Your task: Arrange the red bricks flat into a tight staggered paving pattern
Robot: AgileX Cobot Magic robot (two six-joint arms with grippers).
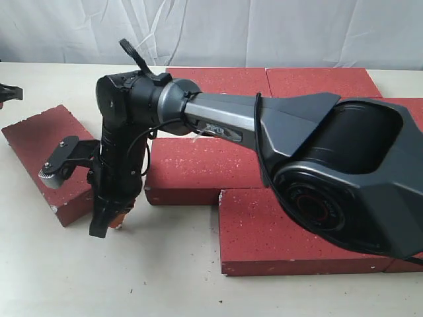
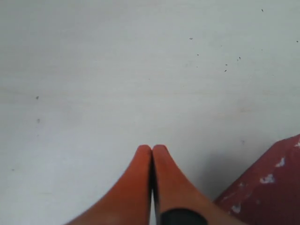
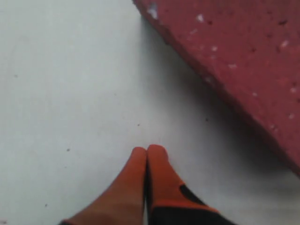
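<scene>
The right claw reaches across to the left and points down, its orange fingers pressed together on nothing, just beside the near corner of a loose red brick lying angled. The other red bricks lie flat, packed together at centre and right. The left claw, also closed and empty, hangs over bare surface near a brick corner.

A: Dark red, flecked with white: red bricks.
B: Pale at the chipped corners, too. Off-white with tiny dark specks: tabletop.
A: Orange on right gripper, same orange on left gripper.
B: Black and silver-grey along the arm.
</scene>
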